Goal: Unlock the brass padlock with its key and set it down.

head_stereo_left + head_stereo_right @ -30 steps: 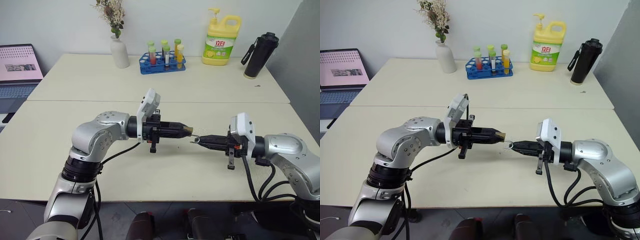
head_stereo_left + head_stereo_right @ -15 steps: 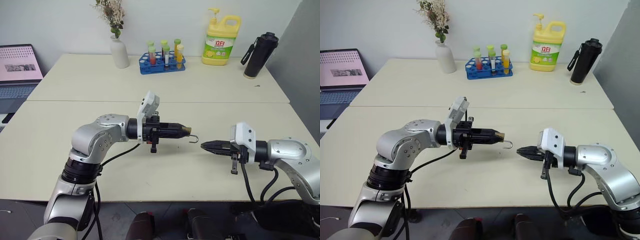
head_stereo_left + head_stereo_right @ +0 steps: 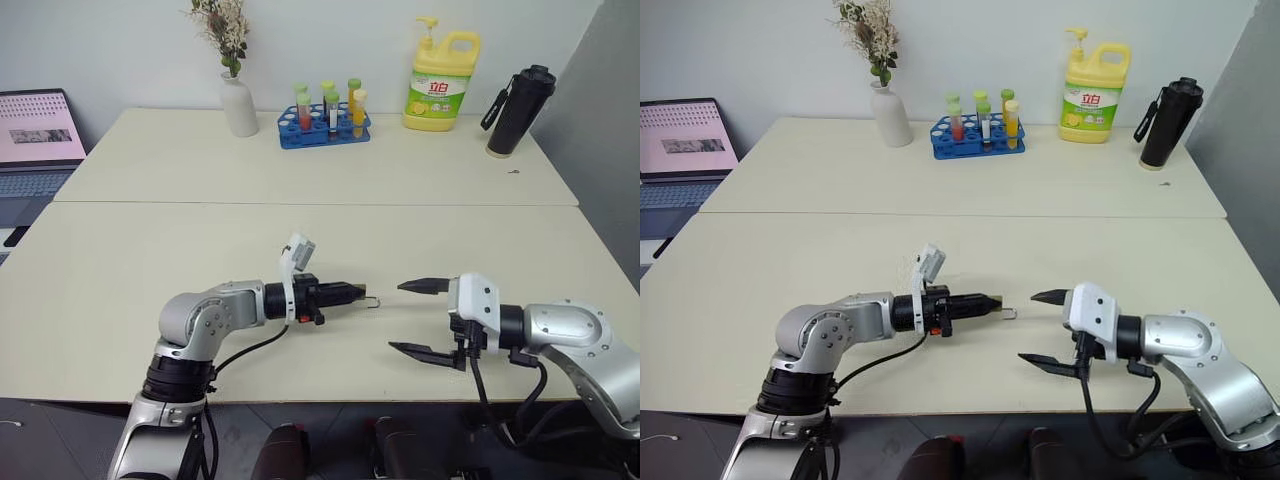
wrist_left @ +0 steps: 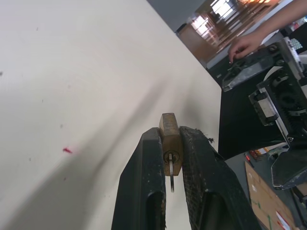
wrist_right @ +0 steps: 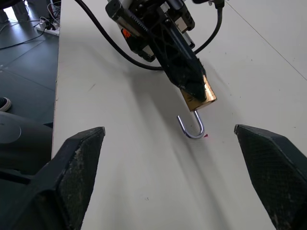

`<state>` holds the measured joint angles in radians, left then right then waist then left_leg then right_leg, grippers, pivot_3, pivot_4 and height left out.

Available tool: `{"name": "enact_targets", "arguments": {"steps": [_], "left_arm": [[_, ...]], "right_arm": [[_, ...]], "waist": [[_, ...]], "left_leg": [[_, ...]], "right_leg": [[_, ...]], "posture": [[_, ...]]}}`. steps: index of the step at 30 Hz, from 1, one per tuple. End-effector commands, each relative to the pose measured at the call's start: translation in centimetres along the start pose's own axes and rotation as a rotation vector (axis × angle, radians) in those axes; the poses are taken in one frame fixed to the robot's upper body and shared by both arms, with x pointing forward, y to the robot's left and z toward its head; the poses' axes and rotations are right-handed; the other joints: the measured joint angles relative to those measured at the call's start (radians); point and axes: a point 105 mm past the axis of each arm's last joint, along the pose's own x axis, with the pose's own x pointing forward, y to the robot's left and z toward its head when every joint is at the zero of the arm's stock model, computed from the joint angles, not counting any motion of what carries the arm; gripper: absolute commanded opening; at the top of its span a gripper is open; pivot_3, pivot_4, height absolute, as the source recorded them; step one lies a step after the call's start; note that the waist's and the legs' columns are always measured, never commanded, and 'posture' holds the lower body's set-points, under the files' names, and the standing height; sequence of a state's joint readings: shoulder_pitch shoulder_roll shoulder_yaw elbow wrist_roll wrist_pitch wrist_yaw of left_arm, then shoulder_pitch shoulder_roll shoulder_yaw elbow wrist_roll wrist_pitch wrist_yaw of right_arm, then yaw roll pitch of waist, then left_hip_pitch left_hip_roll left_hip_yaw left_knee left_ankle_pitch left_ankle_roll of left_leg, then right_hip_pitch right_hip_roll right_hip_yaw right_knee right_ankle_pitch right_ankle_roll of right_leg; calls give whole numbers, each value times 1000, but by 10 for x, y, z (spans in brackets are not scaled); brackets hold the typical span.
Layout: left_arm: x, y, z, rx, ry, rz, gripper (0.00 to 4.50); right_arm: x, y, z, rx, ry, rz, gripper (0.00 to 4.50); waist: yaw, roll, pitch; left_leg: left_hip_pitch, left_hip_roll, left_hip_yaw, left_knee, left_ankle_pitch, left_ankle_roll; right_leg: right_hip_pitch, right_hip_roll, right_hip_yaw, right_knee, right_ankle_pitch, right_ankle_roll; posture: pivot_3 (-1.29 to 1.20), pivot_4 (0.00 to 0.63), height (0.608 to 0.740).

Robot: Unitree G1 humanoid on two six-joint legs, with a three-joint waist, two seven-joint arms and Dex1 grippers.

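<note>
My left gripper [image 3: 358, 293] lies low over the cream table [image 3: 200, 250], pointing right, shut on the brass padlock [image 5: 202, 98]. The padlock's silvery shackle [image 5: 192, 128] hangs swung open like a hook past the fingertips. In the left wrist view the padlock [image 4: 170, 139] sits clamped between the two black fingers [image 4: 144, 191]. A thin silvery key [image 4: 171, 176] sticks out of its keyhole. My right gripper [image 3: 408, 318] faces the padlock from the right, a short way off, open wide with nothing between its fingers [image 5: 81, 172].
Along the table's back stand a white vase [image 3: 238, 102], a blue test-tube rack [image 3: 325, 125], a yellow detergent bottle [image 3: 441, 85] and a black flask [image 3: 518, 108]. A laptop [image 3: 38, 130] sits off the left edge. A person's hand [image 4: 243, 45] rests on equipment beyond the table.
My right gripper let go of the shackle, drew back to the right and opened wide. My left gripper sank toward the table and rolled, still holding the padlock.
</note>
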<state>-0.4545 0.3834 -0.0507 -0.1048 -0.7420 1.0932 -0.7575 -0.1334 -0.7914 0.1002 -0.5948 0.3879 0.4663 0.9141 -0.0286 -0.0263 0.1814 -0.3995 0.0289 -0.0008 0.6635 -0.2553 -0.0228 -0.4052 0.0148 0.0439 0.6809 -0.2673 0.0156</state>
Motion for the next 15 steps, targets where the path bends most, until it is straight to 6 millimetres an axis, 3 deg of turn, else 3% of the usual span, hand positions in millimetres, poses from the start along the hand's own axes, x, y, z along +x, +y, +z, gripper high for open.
{"name": "enact_targets", "arguments": {"steps": [1, 5, 15], "left_arm": [[1, 3, -3, 26, 16, 25, 157], [7, 20, -10, 14, 39, 111, 157], [9, 19, -8, -10, 25, 110, 157]], "right_arm": [[2, 0, -4, -44, 45, -5, 4500], [12, -12, -18, -101, 117, -54, 4500], [16, -13, -18, -95, 108, -70, 4500]], "waist": [[0, 0, 0], [-1, 0, 0], [0, 0, 0]], "left_leg": [[0, 0, 0, 0, 0, 0], [0, 0, 0, 0, 0, 0], [0, 0, 0, 0, 0, 0]], "right_leg": [[0, 0, 0, 0, 0, 0], [0, 0, 0, 0, 0, 0], [0, 0, 0, 0, 0, 0]], "posture": [[0, 150, 740], [0, 150, 740], [0, 150, 740]]}}
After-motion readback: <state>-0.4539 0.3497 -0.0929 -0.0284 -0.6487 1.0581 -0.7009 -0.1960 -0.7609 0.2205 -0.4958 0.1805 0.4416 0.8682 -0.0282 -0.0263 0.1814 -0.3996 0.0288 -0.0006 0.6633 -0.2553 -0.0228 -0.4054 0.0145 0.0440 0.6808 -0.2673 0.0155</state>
